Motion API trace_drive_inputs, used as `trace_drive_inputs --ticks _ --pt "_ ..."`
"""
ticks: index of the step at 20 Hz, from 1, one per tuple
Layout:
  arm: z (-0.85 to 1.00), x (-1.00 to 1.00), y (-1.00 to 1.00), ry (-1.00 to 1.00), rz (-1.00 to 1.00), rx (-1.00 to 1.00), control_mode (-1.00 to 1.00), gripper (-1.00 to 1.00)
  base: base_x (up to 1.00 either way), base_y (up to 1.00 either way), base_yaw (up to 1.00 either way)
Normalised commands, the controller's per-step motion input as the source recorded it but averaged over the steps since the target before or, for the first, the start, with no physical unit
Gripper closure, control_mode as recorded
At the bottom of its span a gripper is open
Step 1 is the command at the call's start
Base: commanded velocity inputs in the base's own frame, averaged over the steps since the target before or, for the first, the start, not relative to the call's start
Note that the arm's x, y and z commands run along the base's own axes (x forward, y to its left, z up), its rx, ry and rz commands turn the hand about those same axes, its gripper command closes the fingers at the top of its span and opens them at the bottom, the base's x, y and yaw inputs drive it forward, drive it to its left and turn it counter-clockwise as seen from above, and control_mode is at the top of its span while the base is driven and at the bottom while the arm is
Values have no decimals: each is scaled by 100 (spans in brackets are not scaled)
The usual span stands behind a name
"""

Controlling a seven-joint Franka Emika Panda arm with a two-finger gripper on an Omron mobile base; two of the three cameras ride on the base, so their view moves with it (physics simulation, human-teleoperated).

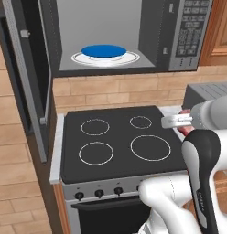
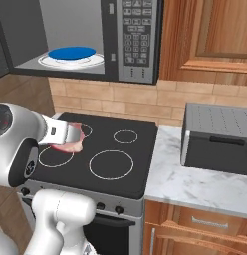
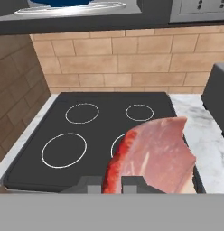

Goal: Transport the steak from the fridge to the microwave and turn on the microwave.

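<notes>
My gripper (image 2: 70,136) is shut on the steak (image 3: 154,155), a flat red-pink slab that hangs from the fingers above the black stove (image 2: 105,172). In the left base view the gripper (image 1: 172,121) sits over the stove's right edge, with the steak (image 1: 185,129) peeking out red behind it. Above, the microwave (image 1: 152,41) stands with its door (image 1: 24,77) swung open to the left. Inside it, a blue plate (image 1: 104,50) rests on the glass turntable. Its keypad (image 2: 135,35) is on the right side. The fridge is out of view.
A grey box appliance (image 2: 220,137) sits on the marble counter (image 2: 185,187) right of the stove. Wooden cabinets (image 2: 210,35) hang beside the microwave. A brick wall (image 3: 109,58) runs behind the stove (image 3: 64,135), and the stove knobs (image 1: 99,193) line its front.
</notes>
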Motion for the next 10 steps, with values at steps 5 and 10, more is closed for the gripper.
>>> trace_drive_inputs --ticks 5,10 --pt "0 0 0 0 0 0 100 100 37 18 5" --pt "0 0 0 0 0 0 100 100 24 9 4"
